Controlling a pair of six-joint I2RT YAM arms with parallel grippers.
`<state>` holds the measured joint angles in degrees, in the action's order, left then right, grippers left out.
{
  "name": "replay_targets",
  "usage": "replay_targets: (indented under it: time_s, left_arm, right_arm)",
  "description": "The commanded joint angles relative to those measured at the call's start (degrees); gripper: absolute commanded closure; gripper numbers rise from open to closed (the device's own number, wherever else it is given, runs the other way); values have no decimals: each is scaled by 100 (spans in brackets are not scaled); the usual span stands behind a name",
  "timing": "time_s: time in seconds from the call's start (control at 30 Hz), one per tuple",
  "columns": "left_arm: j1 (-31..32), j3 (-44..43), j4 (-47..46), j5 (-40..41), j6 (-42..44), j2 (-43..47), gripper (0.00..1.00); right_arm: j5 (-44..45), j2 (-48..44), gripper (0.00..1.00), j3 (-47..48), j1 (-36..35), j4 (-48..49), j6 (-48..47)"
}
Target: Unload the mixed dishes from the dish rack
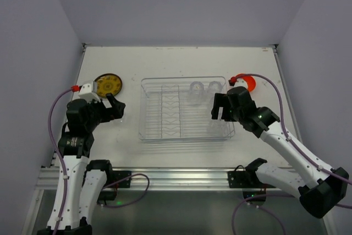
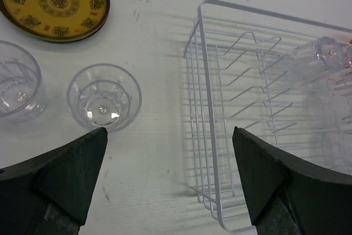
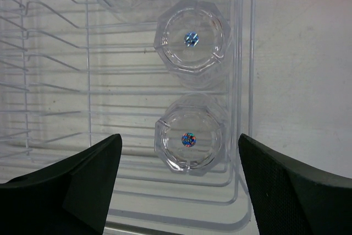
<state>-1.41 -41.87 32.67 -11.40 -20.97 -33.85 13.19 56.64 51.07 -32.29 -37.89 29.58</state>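
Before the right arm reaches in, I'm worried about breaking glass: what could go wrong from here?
The nearest glass cup sits close to the dish rack side wall, so the right end effector may catch that wall with its outer finger.
A second cup just behind could be bumped.
The left end effector is near an upright cup on the table; a swing could topple it.

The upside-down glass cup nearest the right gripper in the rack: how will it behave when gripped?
Probably slippery: the nearest cup looks smooth and glossy. Likely rigid but fragile, being clear glass. Its faceted base may resist rolling.
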Motion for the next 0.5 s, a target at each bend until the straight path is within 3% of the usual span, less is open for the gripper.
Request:
replay_targets:
  time_s: [0.0, 0.17, 0.47]
  left_arm:
    - [36, 56, -506, -416, 137, 404, 0]
    - [36, 179, -630, -512, 84, 554, 0]
    - [79, 319, -683, -513, 32, 695, 0]
  right_arm:
    - [149, 136, 12, 237, -154, -403, 311]
    - [798, 663, 11, 615, -619, -947, 662]
    - [1088, 1191, 8, 659, -699, -930, 672]
